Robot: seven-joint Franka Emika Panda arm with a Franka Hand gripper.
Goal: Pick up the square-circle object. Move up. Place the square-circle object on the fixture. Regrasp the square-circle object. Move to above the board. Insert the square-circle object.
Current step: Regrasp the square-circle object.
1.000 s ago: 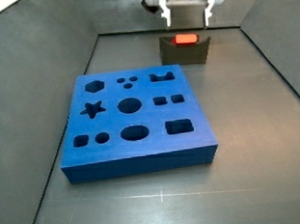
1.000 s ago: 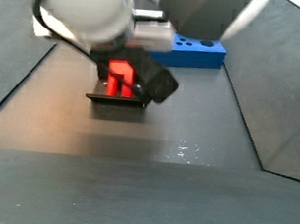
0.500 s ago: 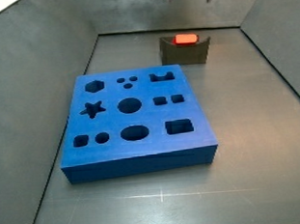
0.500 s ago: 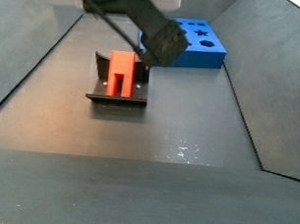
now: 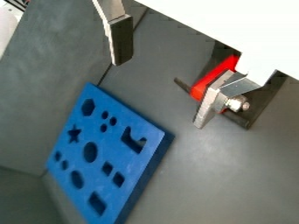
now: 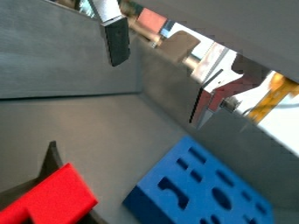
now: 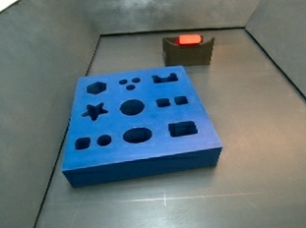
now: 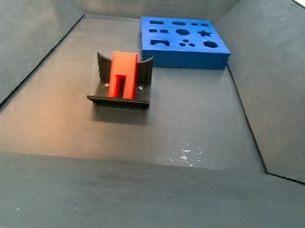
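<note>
The square-circle object (image 8: 124, 71) rests in the fixture (image 8: 119, 95), its red body sitting in the recess and rising above the dark walls; in a side view it shows as a red cap on the fixture (image 7: 188, 50) at the far end of the floor, well apart from the board (image 7: 138, 124). The pincer (image 5: 166, 74) is high above the scene and out of both side views. In both wrist views its silver fingers (image 5: 118, 38) stand wide apart with nothing between them, and the red piece (image 6: 49, 199) lies below, clear of the pads.

The step in hand looks to be the regrasp, and that is where the trouble lies. If the pincer comes down off-centre, one finger may strike the fixture wall or the top of the piece and tip it out of the recess. A grip that closes too high, or askew, would leave the piece tilted in the jaws, and then its pegs would not meet their holes in the board (image 8: 185, 44). Which way the pegs point cannot be told from these views, so the approach direction is itself a risk
</note>
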